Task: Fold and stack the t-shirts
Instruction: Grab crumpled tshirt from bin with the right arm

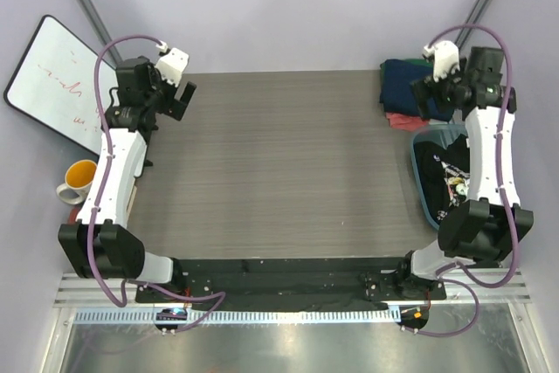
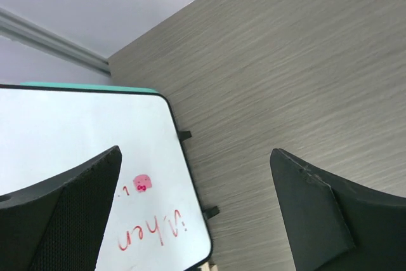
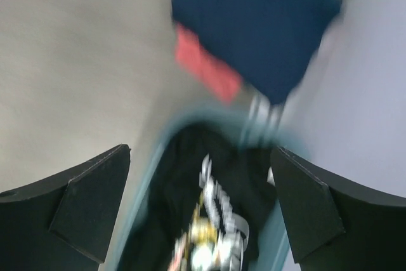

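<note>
Overhead view looks down; wrist views, past their fingers [image 2: 63, 220], share its table [image 1: 279, 163].

Grey wood-grain desk [image 1: 279, 172], cloth at its right.
A navy tee [image 1: 403, 76] over a coral-red tee [image 1: 402, 120] sits at the far right corner; a blue tub [image 1: 415, 163] holding a black tee [image 1: 439, 174] adjoins the right edge.

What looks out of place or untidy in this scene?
The black printed t-shirt lies crumpled inside the translucent blue plastic tub at the right, unfolded, while the navy t-shirt and coral-red t-shirt sit folded in a pile behind it.
</note>
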Motion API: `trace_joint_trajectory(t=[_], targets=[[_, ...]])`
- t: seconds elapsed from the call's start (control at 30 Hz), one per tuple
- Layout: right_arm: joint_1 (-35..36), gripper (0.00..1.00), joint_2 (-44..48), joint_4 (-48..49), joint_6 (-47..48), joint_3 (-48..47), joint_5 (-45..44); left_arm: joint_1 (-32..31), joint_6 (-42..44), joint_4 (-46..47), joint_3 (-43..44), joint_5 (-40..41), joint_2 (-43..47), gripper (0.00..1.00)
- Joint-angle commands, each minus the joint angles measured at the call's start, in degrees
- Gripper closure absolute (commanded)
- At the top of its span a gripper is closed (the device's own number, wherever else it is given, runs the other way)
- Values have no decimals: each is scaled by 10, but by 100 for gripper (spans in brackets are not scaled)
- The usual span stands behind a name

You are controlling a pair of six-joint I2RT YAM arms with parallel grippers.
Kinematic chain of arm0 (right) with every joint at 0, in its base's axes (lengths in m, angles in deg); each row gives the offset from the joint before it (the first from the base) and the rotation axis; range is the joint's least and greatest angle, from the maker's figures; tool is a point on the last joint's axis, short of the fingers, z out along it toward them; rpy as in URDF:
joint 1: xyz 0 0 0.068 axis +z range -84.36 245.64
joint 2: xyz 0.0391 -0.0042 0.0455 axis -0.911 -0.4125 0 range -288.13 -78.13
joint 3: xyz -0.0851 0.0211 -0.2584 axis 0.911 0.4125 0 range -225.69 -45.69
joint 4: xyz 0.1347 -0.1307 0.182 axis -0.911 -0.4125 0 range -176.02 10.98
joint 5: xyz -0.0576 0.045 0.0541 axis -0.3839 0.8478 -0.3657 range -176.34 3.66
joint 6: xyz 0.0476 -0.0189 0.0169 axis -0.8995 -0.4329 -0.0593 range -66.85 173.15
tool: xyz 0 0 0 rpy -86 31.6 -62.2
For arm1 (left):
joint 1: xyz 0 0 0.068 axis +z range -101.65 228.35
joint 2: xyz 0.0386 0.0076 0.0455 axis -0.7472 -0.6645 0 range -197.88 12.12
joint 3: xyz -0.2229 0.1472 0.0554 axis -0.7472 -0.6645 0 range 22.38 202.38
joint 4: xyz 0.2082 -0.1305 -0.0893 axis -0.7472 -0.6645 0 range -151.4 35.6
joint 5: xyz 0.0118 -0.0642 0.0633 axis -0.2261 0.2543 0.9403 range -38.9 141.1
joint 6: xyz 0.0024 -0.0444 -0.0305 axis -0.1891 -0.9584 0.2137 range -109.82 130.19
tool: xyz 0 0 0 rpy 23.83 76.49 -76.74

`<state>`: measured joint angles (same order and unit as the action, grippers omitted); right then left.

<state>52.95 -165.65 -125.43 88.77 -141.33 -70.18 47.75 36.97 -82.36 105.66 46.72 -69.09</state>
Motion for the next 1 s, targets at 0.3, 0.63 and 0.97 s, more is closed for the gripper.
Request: trace_joint_trajectory(t=[0.3, 0.63, 0.97], targets=[[-200, 14, 95, -134, 75, 209, -62, -10, 79, -34, -8, -131, 29, 0], [-306, 21, 44, -133, 81, 252, 23, -45, 94, -48, 70, -125, -21, 0], [-307, 32, 3, -68, 55, 311, 39, -85, 114, -54, 86, -89, -32, 0]])
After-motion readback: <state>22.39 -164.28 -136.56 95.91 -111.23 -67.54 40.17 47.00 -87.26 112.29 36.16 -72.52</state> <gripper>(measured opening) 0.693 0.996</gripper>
